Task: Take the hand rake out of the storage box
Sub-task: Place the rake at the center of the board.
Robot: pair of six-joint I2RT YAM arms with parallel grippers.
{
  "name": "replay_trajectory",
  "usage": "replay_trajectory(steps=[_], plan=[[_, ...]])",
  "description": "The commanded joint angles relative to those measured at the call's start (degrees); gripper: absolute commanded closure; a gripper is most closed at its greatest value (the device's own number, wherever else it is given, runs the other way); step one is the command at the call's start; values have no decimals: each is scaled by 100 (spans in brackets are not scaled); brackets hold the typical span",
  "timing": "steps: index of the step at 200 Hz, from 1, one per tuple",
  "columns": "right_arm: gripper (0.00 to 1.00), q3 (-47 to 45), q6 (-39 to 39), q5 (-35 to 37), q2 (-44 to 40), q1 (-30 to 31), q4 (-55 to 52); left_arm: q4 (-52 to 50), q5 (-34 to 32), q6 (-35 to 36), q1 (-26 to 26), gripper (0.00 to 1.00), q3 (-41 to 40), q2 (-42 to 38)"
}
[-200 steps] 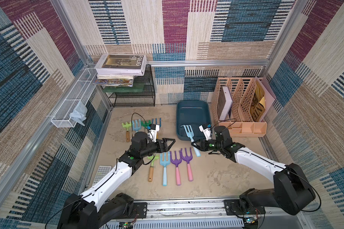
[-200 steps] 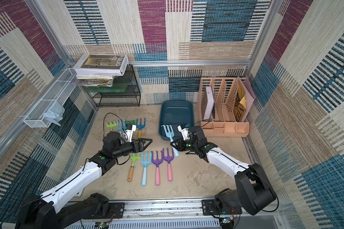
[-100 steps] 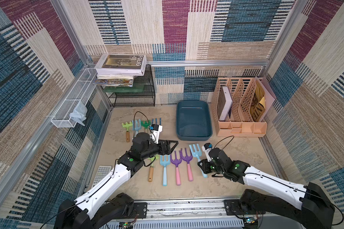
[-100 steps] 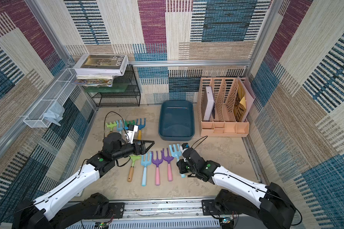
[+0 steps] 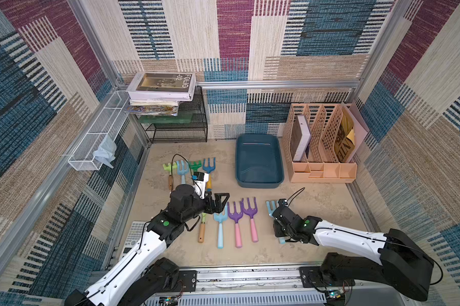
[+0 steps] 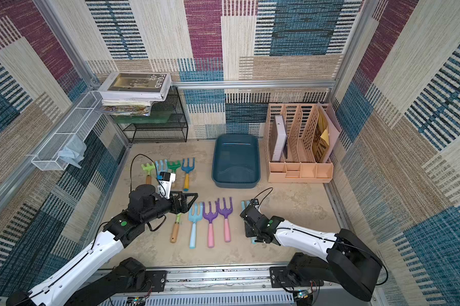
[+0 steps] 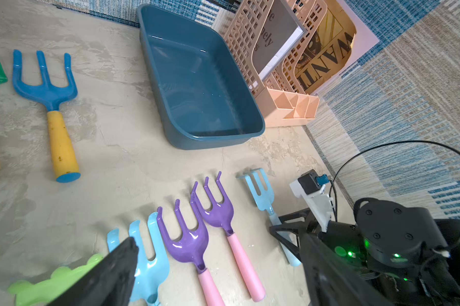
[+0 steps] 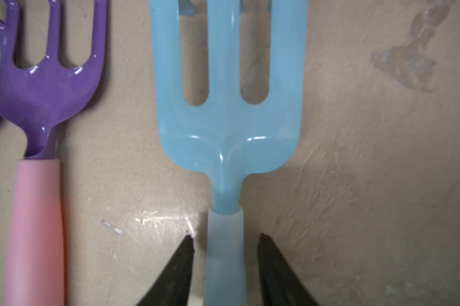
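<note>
Right wrist view: right claw [image 8: 225, 237] parted astride the light-blue hand rake [image 8: 227, 106] (no grip), which lies on the tabletop [image 8: 356, 185] outside the storage box [image 5: 259, 161], apparently delivered; left claw [image 5: 219, 203] gapes.

Hand rake [image 8: 227, 119] — handle cut off.

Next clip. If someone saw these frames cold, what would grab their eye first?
Two rows of bright garden tools on the sandy table, above all the purple rakes with pink handles in the near row. Next, the right gripper, jaws open either side of the light blue rake's handle without touching it, at that row's end. Behind, the teal storage box sits empty beside the peach organizer.
</note>
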Motion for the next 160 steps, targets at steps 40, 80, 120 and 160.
replay_trajectory(steps=[40, 80, 120, 160], plan=[[1, 1098, -366, 923, 381, 69, -897, 10, -48, 155, 6, 2, -74, -14], [1, 1593, -566, 1083, 1306, 61, -833, -44, -149, 200, 11, 1, -89, -27], [5, 2035, -390, 1887, 1980, 8, -1204, -41, -240, 198, 6, 1, -159, -78], [15, 2397, -490, 1981, 2776, 7, -1201, -20, -246, 195, 6, 0, -214, -198]])
